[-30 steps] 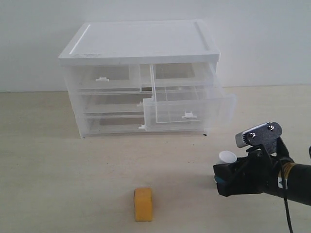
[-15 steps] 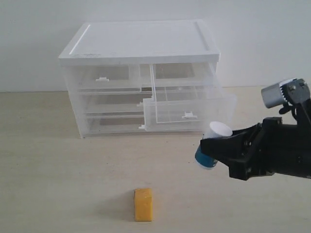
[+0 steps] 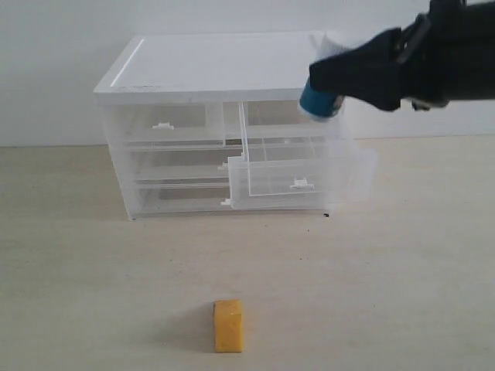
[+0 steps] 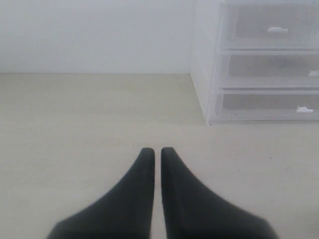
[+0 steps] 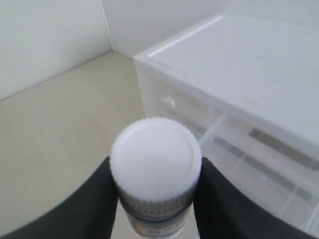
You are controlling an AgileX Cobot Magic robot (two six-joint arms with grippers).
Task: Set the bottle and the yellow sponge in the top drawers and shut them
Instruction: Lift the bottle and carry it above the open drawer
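Clasps the bottle (image 3: 319, 101) in the right gripper (image 3: 332, 73), with a black finger (image 5: 99, 199) on each side of the body just under the white cap (image 5: 155, 158). Holds it up in the air, tilted, cap uppermost and leaning right, blue label end lowest. Places it level with the cabinet's white top (image 3: 224, 66), at the near right corner of that top, above the right top drawer (image 3: 340, 174). Shows that drawer pulled out toward the near side, clear-walled, with a small white tab handle (image 3: 300, 184) on its front. Shows the left top drawer (image 3: 166, 124) pushed in flush, just beside the open one, and the two full-width lower drawers (image 3: 178, 164) pushed in beneath. Shows the left gripper (image 4: 155, 152) clenched, fingertips together with nothing between them, well above the table (image 3: 402, 294), to the left of the cabinet and well apart from it. Finds the yellow sponge (image 3: 228, 325) lying on the table at the near side, well in front of the cabinet, slightly left of the open drawer, well apart from the bottle and from the right gripper.
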